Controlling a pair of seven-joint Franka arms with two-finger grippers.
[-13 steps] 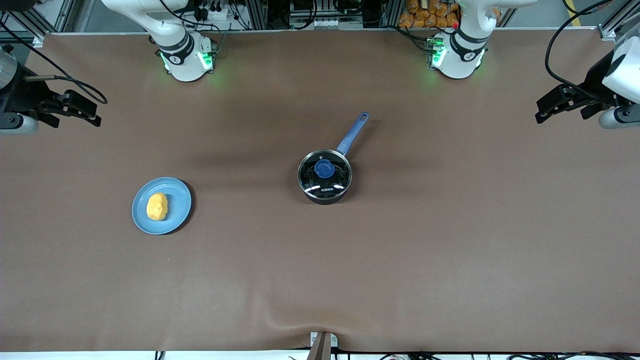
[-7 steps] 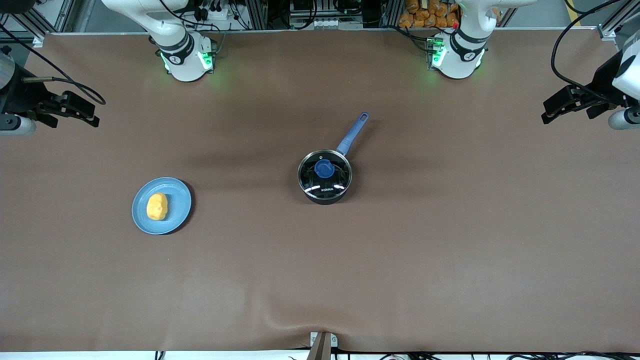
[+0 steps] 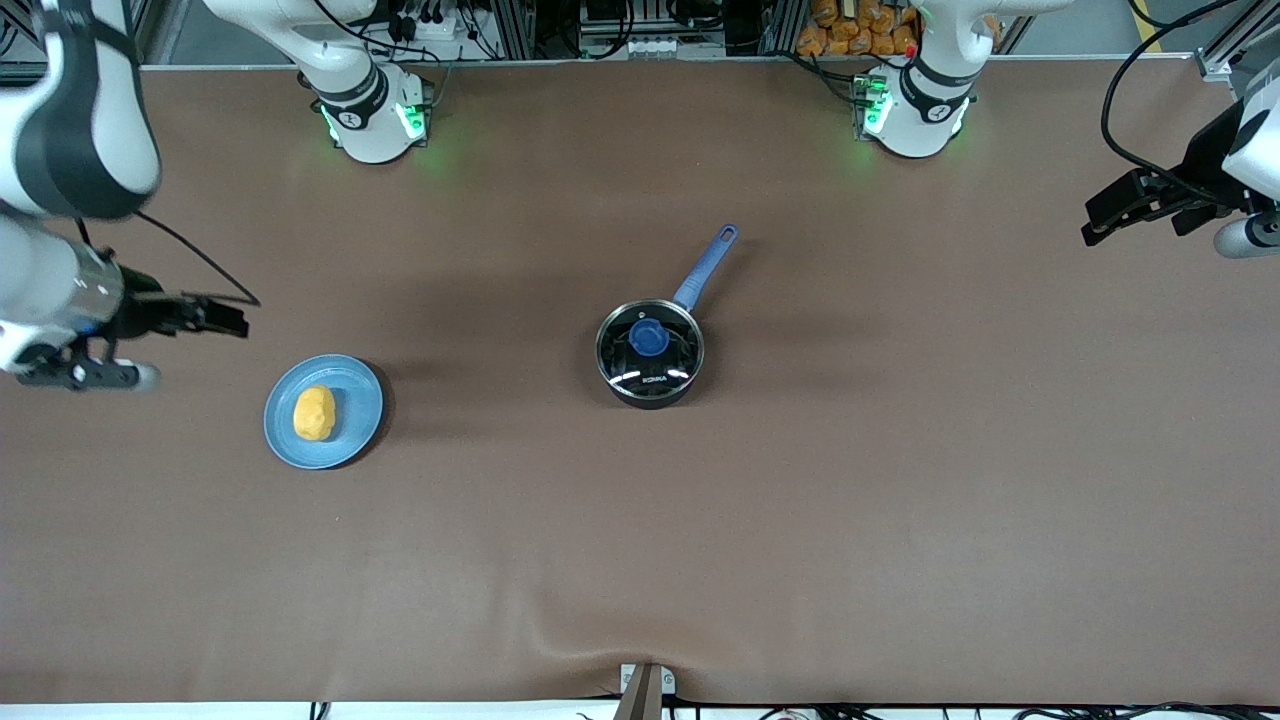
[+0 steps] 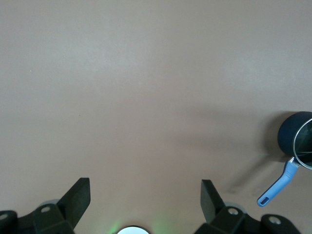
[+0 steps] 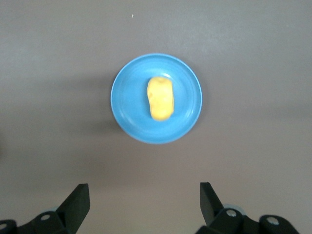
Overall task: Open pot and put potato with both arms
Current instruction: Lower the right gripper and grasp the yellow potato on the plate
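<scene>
Your right gripper (image 3: 235,318) has swung in beside the plate (image 3: 350,380), fingers spread and empty. Your left gripper (image 3: 1100,215) waits, fingers apart, over its desk (image 3: 900,500) end. Potato (image 3: 314,413) lies on the plate; pot (image 3: 650,352) sits lidded mid-desk.

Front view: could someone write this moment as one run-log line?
pot: lid on | potato: on blue plate | right gripper: open, beside plate | left gripper: open, over left arm's end of table
</scene>
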